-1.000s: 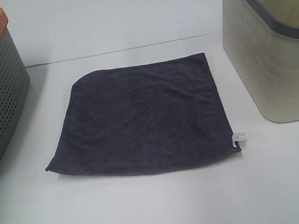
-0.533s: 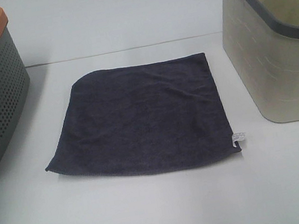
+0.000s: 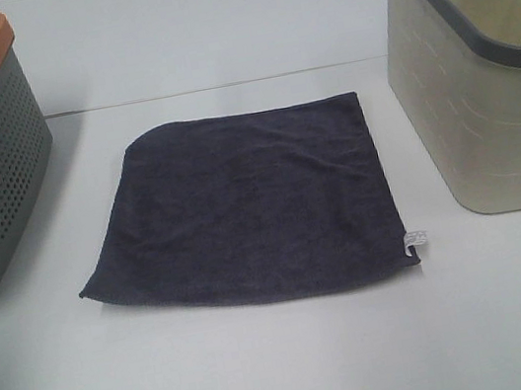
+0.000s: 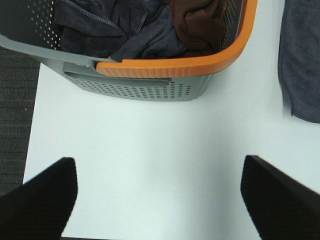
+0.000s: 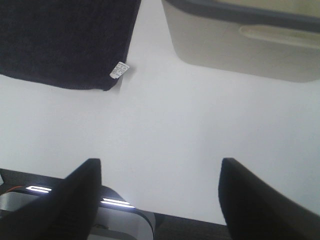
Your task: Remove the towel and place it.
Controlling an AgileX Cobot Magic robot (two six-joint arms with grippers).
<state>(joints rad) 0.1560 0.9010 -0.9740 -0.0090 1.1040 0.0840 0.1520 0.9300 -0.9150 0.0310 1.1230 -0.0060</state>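
Currently both arms are pulled back off the work area, which reads as a rest pose: neither shows in the high view, and only the wrist views catch them. The left gripper (image 4: 159, 197) hovers over bare table (image 4: 150, 145) with its jaws spread wide and nothing between them. Ahead of it stands the grey perforated basket (image 4: 145, 87) with an orange rim, holding crumpled dark cloths (image 4: 140, 40) and a brown one (image 4: 200, 20). The towel (image 4: 302, 65) lies off to one side of this gripper, well apart from the fingers.

The right gripper (image 5: 159, 200) is only part open and empty, hanging near the table edge. The towel's tagged corner lies ahead of it and to one side, near but not touching. The beige basket (image 5: 250, 47) with a grey rim stands ahead on the other side.

The towel (image 3: 248, 212) lies spread flat on the table between the two baskets, touching neither. That placement, I judge, means it is already out of the basket and laid down, so the task looks close to done.

Appearance: dark navy-grey terry, roughly square, with shallow wrinkles. One far corner looks rounded or tucked under. A small white tag (image 3: 414, 241) sticks out at the near corner on the beige basket's side.
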